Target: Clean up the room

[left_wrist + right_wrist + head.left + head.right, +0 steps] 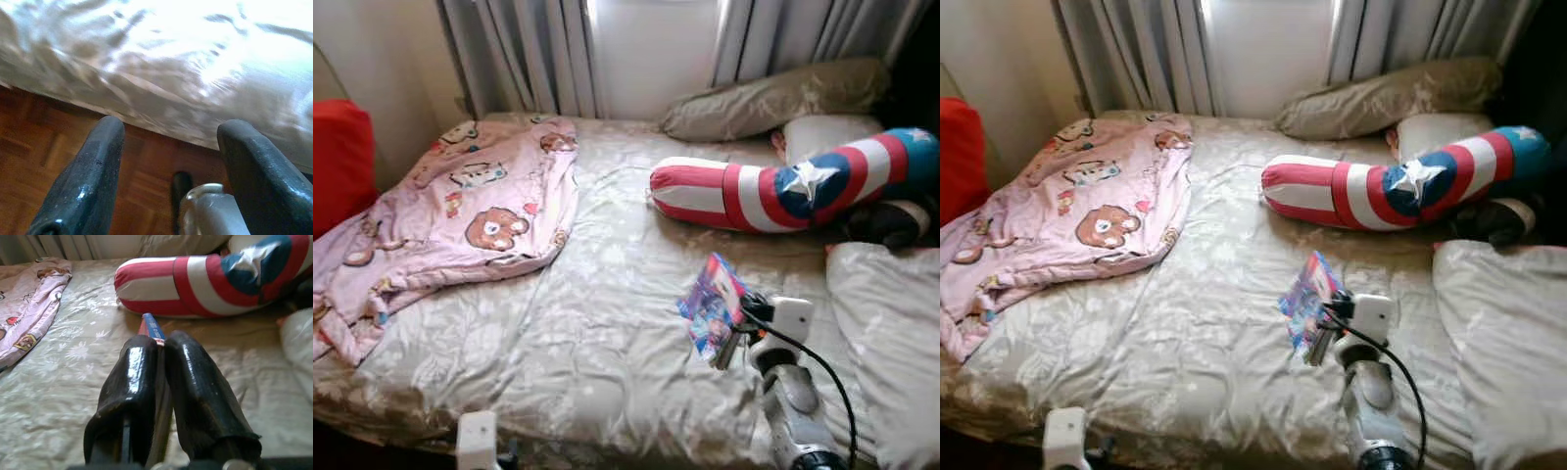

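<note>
My right gripper [732, 338] is shut on a thin colourful book [713, 305], holding it edge-on well above the beige bedspread [587, 323] at the near right of the bed. In the right wrist view the book's red and blue edge [151, 328] sticks out between the two black fingers [132, 382]. My left gripper [171, 161] hangs open low beside the bed's near edge, over the wooden floor [29, 161]; its white wrist [477, 439] shows at the bottom of the head view.
A pink blanket with bear prints [460, 215] lies crumpled on the bed's left side. A red, white and blue star bolster [783, 191] lies at the right, with beige pillows [773, 98] behind and a pale pillow [891, 333] at the near right. A red cushion [337, 162] stands at far left.
</note>
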### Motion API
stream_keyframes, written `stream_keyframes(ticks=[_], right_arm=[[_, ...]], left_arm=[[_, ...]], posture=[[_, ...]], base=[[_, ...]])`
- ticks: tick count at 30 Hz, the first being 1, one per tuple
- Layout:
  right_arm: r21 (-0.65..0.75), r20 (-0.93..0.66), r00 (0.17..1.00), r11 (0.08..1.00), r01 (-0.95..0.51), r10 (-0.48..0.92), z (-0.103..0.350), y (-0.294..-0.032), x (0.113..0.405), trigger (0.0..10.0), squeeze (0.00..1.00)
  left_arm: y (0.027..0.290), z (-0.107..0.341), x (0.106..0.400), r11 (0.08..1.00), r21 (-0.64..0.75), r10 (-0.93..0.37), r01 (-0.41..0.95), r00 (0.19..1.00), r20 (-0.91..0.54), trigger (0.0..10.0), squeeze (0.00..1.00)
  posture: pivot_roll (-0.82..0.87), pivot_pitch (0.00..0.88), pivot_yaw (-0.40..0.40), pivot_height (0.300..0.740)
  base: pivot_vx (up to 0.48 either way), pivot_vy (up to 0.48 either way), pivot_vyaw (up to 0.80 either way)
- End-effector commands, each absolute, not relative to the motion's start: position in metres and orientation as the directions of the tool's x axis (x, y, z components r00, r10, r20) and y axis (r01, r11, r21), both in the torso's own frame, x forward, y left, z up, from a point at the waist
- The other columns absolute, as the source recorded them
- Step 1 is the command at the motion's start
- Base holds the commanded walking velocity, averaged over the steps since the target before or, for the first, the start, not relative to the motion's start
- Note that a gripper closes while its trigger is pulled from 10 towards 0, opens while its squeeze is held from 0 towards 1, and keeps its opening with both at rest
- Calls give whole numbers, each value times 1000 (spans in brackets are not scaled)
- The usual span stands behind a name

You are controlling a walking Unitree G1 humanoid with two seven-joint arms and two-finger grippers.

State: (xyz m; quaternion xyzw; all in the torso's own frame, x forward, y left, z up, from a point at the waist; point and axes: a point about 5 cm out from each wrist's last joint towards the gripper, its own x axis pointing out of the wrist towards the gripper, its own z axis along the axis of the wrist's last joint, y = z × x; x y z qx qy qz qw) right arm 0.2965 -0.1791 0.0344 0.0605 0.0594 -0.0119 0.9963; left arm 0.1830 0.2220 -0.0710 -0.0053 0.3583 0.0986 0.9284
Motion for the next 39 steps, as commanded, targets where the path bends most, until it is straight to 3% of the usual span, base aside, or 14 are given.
stream_keyframes(ticks=[1,12,39], right_arm=[[123,-63,998,992,7,0,46,-173,304,10000,0],[125,-65,998,992,5,3,45,-172,304,10000,0],[132,-73,997,991,-9,19,43,-168,304,10000,0]], left_arm=[[231,-72,177,976,79,202,-202,709,-676,10000,0],[230,-72,177,978,77,196,-195,714,-673,10000,0],[230,-71,180,974,57,199,-218,719,-666,10000,0]], posture=[[62,0,-10,740],[60,0,-7,740],[61,0,-9,740]], base=[[0,-300,0],[0,-297,0],[0,0,0]])
